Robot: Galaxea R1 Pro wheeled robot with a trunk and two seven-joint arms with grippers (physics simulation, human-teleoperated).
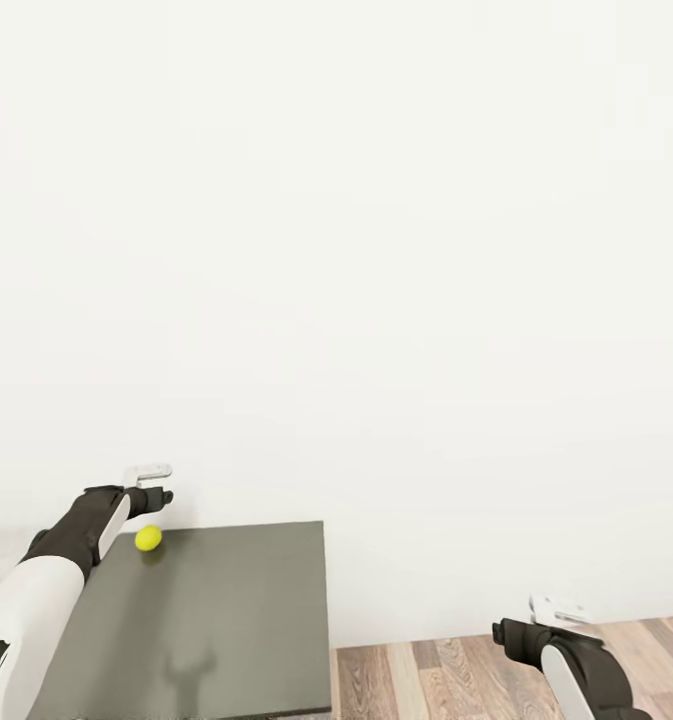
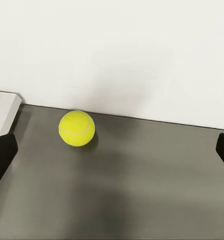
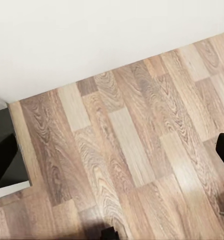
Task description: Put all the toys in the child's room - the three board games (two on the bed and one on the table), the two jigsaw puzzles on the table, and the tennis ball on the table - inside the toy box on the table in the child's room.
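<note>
Your left gripper (image 1: 154, 497) hangs over the far left corner of the dark grey desk (image 1: 236, 620), close to the white wall (image 1: 376, 250). The tennis ball (image 1: 148, 538) rests on the desk top just below and slightly in front of that gripper, not touching it. In the left wrist view the ball (image 2: 77, 128) sits ahead of the gripper, nearer to one finger than to the other, with the wall a short way behind it. The two dark fingertips (image 2: 1, 155) show at the opposite edges of that view, so the jaws stand wide apart with nothing between them. Beyond one finger you see a strip of pale grey surface (image 2: 3, 110) adjoining the dark top.

Your right gripper (image 1: 504, 632) hangs well off the desk, past its right edge, above the wood-plank floor (image 1: 456, 670). In the right wrist view its fingertips (image 3: 2, 160) also sit at the far sides of the picture, so these jaws are apart too and hold nothing. Ahead of it lie the floor planks (image 3: 126, 150) running up to the wall base, with a corner of the desk's dark side (image 3: 4, 135) next to one finger.
</note>
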